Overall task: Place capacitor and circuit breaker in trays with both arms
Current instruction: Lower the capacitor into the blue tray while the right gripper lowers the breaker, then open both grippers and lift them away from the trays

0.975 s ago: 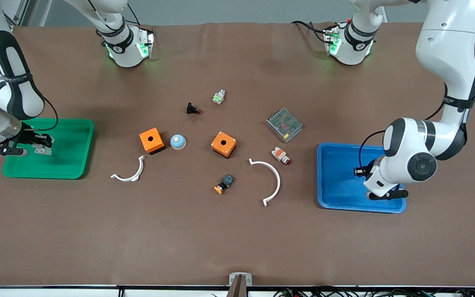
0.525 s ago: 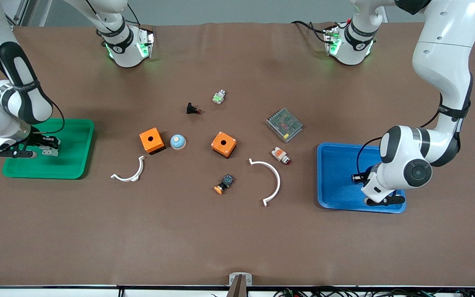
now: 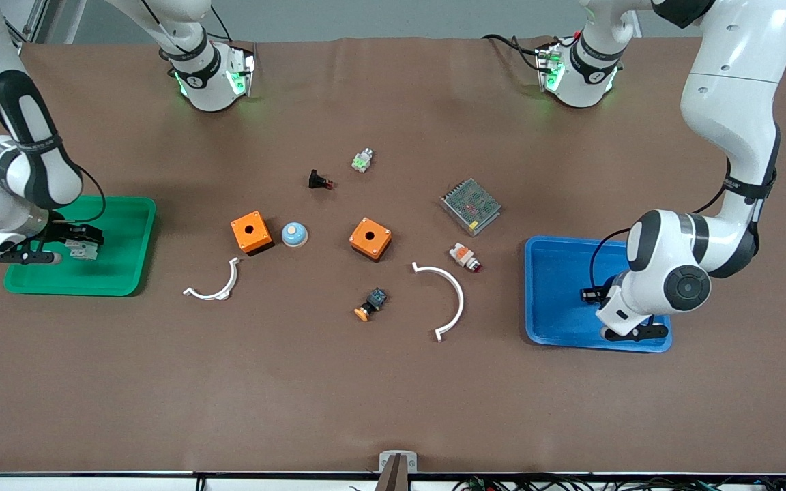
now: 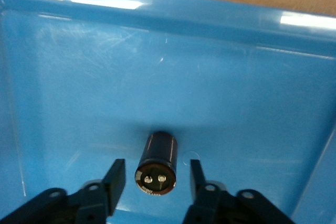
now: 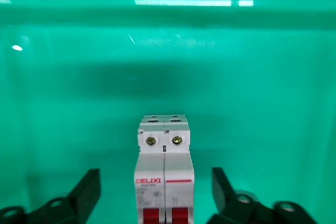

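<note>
Left wrist view: the left gripper [image 4: 152, 179] has its fingers spread — the tiny black stubby capacitor [image 4: 156, 163] lies free in the blue plastic tray [image 4: 220, 40]. Over the green plastic tray [image 5: 252, 77], the right gripper [image 5: 156, 192] fingers stand wide, clear of the white-grey circuit breaker [image 5: 164, 174].

Bench [image 3: 338, 402]: brown matte cover, creased nr top edge. Grey floor strip [image 3: 379, 17] along top. Cable bundle [image 3: 570, 483] + small metal bracket [image 3: 397, 462] at lower edge. Lighting even, soft shadows.

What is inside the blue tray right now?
The capacitor lies on its side on the blue tray floor, between the open fingers of the left tool, apart from both. From the front, the arm covers that corner, so anything else there is hidden.
</note>
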### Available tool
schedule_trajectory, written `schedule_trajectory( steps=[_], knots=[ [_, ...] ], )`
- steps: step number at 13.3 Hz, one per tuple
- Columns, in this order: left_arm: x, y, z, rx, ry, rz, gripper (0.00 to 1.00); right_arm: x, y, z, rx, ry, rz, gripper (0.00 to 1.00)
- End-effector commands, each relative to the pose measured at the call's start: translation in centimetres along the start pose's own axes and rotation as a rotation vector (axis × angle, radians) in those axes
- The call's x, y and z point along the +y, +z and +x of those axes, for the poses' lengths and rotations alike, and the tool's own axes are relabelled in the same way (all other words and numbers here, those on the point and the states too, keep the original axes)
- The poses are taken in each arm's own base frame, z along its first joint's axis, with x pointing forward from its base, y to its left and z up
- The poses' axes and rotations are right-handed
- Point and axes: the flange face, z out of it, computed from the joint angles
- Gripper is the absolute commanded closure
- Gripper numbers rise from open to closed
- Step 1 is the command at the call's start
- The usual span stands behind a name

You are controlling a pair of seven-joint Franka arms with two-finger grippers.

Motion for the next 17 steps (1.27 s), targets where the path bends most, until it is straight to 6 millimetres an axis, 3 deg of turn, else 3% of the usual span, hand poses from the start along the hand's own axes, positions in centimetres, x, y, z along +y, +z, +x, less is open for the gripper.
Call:
schedule_trajectory(
  steps=[1, 3, 5, 8, 13, 15, 17],
  knots=[
    [-1.3, -4.9, -0.8, 0.029, 0.024, 0.024, 0.0, -0.2, -7.2, 3.3, -0.055, -0.043, 0.03, 0.0],
    [-3.7, -9.1, -1.8, 0.026, 0.055, 0.017, 0.0, -1.2, -11.6, 5.2, -0.069, -0.063, 0.032, 0.0],
    [-4.6, -14.0, -4.1, 0.013, 0.053, -0.006, 0.0, -3.9, -15.5, 7.2, -0.057, -0.1, 0.018, 0.0],
    [-5.1, -20.3, -7.4, 0.015, 0.035, -0.027, 0.0, -8.5, -19.0, 8.6, -0.011, -0.057, -0.01, 0.0],
    [-5.7, -30.4, -12.2, 0.157, 0.026, -0.057, 0.0, -18.1, -23.9, 7.5, -0.031, 0.062, -0.009, 0.0],
    [-5.6, -32.8, -13.7, 0.199, 0.025, -0.079, 0.0, -20.4, -26.0, 6.4, -0.039, 0.064, -0.007, 0.0],
    [-5.8, -34.4, -14.5, 0.23, 0.022, -0.078, 0.0, -20.9, -29.5, 5.7, -0.036, 0.053, -0.006, 0.0]
  ],
)
